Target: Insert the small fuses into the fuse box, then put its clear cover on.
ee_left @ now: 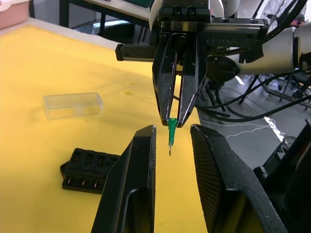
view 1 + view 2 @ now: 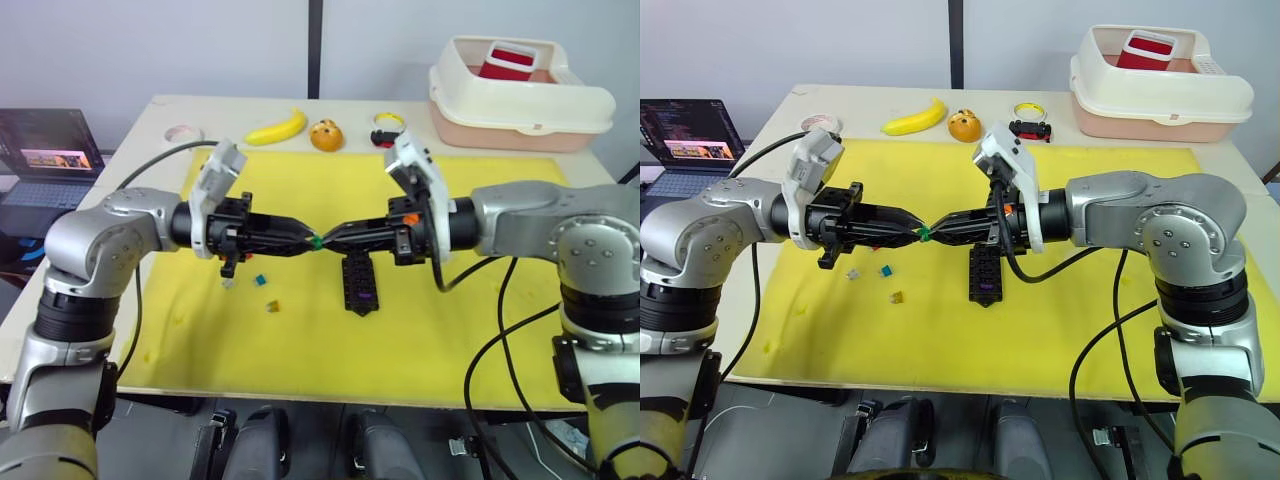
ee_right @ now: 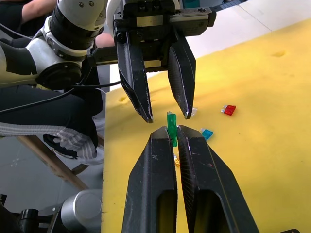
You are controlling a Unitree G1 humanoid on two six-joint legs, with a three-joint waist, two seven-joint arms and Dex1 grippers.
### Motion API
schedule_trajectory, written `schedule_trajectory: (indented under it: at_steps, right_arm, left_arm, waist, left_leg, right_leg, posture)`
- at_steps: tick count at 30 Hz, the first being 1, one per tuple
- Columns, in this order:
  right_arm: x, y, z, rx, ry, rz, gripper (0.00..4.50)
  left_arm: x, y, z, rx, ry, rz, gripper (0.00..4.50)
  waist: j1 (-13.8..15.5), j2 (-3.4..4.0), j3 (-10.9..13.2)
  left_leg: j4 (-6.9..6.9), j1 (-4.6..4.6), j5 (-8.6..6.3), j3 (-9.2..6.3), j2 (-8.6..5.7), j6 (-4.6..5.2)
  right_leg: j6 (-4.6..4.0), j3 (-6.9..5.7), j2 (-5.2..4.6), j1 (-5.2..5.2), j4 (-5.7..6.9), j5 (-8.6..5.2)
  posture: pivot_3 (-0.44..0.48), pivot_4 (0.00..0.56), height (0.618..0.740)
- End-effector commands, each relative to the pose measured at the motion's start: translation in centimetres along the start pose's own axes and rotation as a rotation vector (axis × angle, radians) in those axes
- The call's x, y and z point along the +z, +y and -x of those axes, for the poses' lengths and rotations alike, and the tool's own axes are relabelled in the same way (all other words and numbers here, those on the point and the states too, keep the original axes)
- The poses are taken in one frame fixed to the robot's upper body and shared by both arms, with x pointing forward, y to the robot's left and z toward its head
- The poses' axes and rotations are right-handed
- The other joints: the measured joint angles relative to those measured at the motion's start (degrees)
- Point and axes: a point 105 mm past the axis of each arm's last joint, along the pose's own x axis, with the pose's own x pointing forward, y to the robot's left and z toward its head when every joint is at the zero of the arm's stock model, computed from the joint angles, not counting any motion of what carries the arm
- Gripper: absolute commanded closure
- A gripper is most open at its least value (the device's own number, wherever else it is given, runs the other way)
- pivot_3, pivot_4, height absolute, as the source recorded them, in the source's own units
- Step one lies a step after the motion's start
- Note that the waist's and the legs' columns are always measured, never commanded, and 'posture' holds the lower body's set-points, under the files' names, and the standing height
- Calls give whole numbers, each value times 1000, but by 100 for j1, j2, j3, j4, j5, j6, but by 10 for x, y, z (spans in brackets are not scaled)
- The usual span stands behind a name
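Bare yellow mat (image 2: 420, 340) toward the near edge; loose fuses (image 2: 266, 292) beside the fuse box (image 2: 357, 283) mid-mat.

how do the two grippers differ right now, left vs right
The right gripper is shut on the green fuse, pinching it at its fingertips; the left gripper is open, its fingers apart on either side of that fuse and holding nothing. The fuse's prongs point toward the left gripper. Both have two black fingers and meet tip to tip above the yellow mat, near the fuse box.
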Motion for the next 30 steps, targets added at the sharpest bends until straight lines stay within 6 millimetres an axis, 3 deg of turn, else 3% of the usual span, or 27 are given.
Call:
schedule_trajectory:
  at_steps: [1,13,17,30]
  right_arm:
    - [15,5,5,1,-45,47,4500]
    - [16,6,6,5,-48,40,4500]
    - [15,6,6,5,-45,39,4500]
    - [13,8,6,7,-49,42,4500]
  left_arm:
    - [4,-3,1,-4,16,-45,3297]
    - [5,-1,0,-1,14,-49,3297]
    - [7,-1,-1,-1,6,-50,4440]
    - [8,-5,0,-9,-2,-50,4440]
  waist:
    - [-1,0,0]
    - [0,0,0]
    - [2,0,0]
    - [0,0,0]
  left_leg:
    - [0,0,0,0,0,0]
    - [0,0,0,0,0,0]
    - [0,0,0,0,0,0]
    - [0,0,0,0,0,0]
  right_leg:
    - [0,0,0,0,0,0]
    - [0,0,0,0,0,0]
    - [0,0,0,0,0,0]
    - [0,0,0,0,0,0]
  posture:
    - [0,150,740]
    - [0,150,740]
    - [0,150,740]
    - [0,150,740]
